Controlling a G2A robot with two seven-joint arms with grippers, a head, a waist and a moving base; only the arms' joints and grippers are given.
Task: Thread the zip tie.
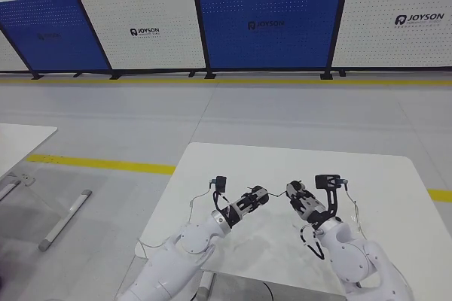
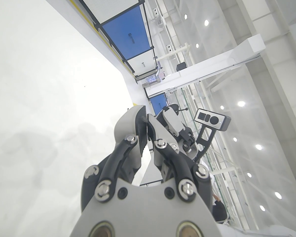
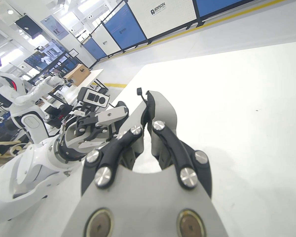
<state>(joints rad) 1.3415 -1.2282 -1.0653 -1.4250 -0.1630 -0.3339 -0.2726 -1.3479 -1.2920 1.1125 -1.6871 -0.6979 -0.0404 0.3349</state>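
Zip tie (image 3: 139, 91): thin and black. We see its small square head poking just past the tips of the right pincer (image 3: 148, 99), with a short stretch of strap running back between the pads.
Right pincer: clamped tight on the strap, over the white counter (image 1: 377, 173).
Left pincer (image 2: 146, 120): fingers pressed together. We note a small dark stub pinched at the very tips, and we take it for the tie's other end.
Top view: the two pincers face each other tip to tip, close together, over the middle of the counter. A thin dark line spans the gap between them.
Right wrist view: shows the tie's head plainly, with the left pincer just beside and slightly beyond.
Left wrist view: here the tie is little more than a speck at the tips. The right pincer sits just beyond, and we cannot make out the strap between the two.
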